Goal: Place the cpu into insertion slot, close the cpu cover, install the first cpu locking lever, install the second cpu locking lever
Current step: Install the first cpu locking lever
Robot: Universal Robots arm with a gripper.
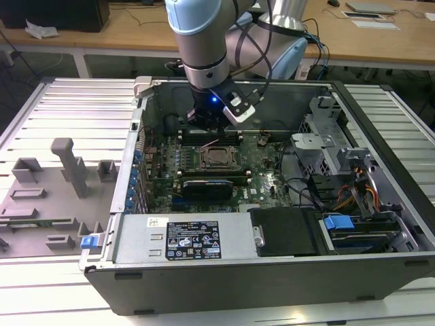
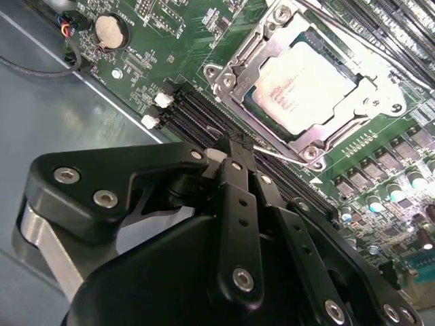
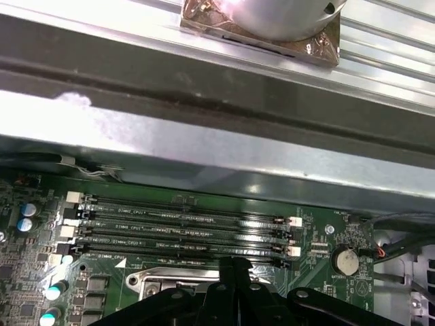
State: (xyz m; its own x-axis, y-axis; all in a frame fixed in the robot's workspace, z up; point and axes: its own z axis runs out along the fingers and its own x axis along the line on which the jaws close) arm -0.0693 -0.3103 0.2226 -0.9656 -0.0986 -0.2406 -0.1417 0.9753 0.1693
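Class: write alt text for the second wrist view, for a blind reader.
A pale square chip sits framed by a silver metal cover on a green circuit board. The black gripper looms in front, its tip by long black memory slots.

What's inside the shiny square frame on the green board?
The cpu lies in the window of the cover, with its pale top showing. Whatever is underneath the cpu can't be seen, because it covers that.
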